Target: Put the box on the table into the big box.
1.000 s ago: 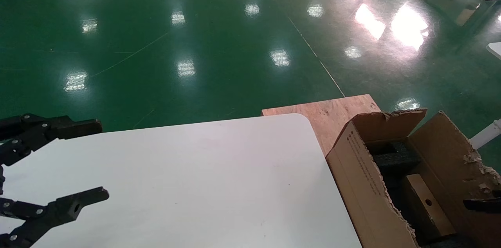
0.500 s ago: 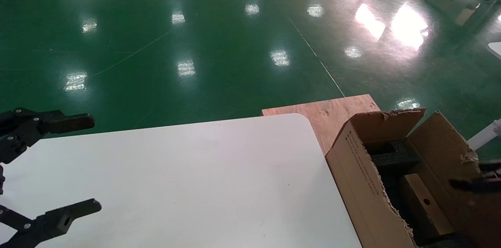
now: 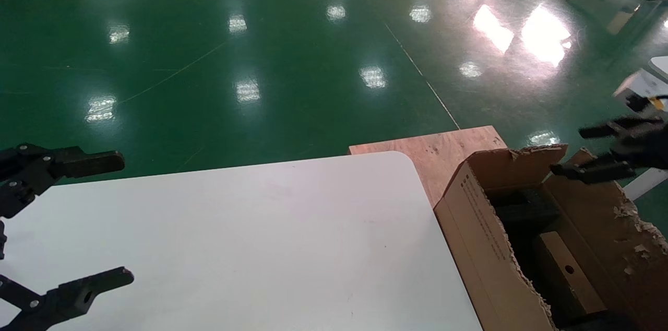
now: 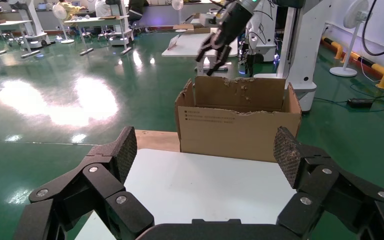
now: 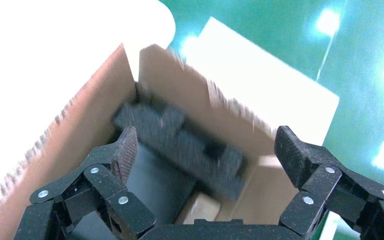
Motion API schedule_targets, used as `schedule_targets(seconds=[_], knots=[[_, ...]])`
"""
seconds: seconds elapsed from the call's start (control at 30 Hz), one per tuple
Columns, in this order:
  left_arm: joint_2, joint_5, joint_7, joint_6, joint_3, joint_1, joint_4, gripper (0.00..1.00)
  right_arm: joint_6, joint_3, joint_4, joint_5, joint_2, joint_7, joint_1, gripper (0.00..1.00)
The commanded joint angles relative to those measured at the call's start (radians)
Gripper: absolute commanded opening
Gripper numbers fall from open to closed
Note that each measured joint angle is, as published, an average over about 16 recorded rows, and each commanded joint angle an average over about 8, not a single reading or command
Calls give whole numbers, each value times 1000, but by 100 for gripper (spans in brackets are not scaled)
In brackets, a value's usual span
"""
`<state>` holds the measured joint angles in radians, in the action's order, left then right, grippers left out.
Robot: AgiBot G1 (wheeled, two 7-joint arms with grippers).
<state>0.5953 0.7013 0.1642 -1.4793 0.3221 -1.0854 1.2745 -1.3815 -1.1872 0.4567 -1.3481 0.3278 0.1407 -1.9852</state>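
box (image 3: pixel 569 274) lies inside the carton (image 3: pixel 482 237) off the bench (image 3: pixel 261 237) right edge; right pincer (image 3: pixel 595 151) gapes empty above; left pincer (image 3: pixel 83 221) wide open, empty, at left edge.

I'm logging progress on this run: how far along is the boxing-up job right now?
Done, it seems: the box lies inside the big box, beside the black foam, and none sits on the table. In hand: nothing; the right gripper is open and empty above the big box's far rim. The left gripper hangs open over the table's left edge. Left: apparently nothing.
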Motion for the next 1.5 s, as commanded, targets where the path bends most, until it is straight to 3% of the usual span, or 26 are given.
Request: schedule_targets(seconds=[0.03, 0.37, 0.7, 1.5], knots=[[0, 0, 0, 0, 0, 0, 0, 100, 1, 8, 39, 13, 8, -6, -7, 100], [0, 0, 0, 0, 0, 0, 0, 100, 81, 23, 164, 14, 22, -22, -18, 100], [0, 0, 0, 0, 0, 0, 0, 100, 63, 42, 157, 28, 25, -18, 6, 100], [0, -1, -1, 0, 1, 0, -1, 100, -6, 383, 423, 260, 127, 8, 362, 100]])
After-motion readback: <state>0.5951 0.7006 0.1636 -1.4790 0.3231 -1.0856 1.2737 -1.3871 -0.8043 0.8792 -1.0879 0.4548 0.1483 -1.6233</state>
